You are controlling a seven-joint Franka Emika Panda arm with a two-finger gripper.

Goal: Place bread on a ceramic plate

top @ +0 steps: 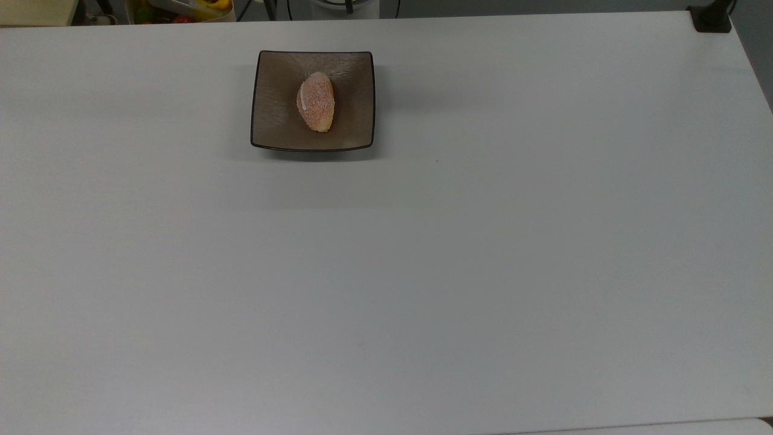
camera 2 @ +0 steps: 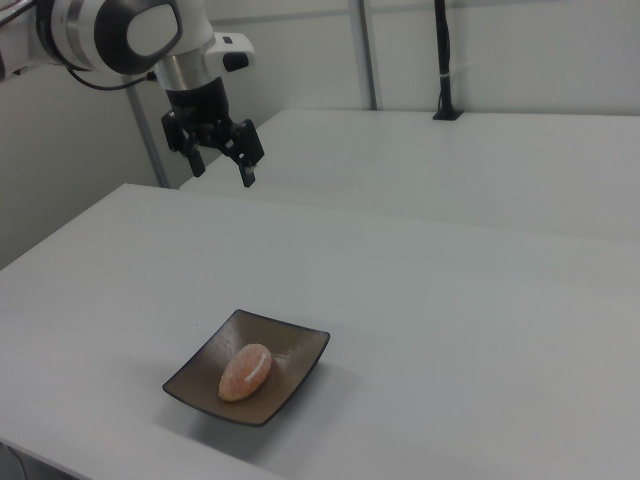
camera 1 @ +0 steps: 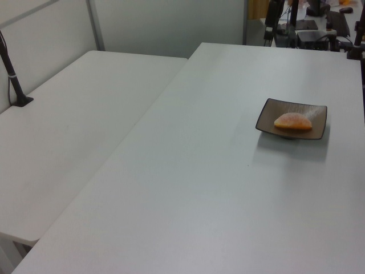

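A: Where is the small oval orange-tan sugar-crusted bread (top: 316, 101) found?

B: It is seen lying near the middle of the square brown ceramic plate (top: 275, 124), well inside the rim. The task is judged done.

A: What could be spoiled?

B: Little; only a low pass of the black two-finger gripper (camera 2: 219, 161) over the plate could knock the bread off.

A: What is added by the right view?

B: The gripper is shown there, raised well beyond the plate, its fingers (camera 2: 246, 173) spread apart and empty.
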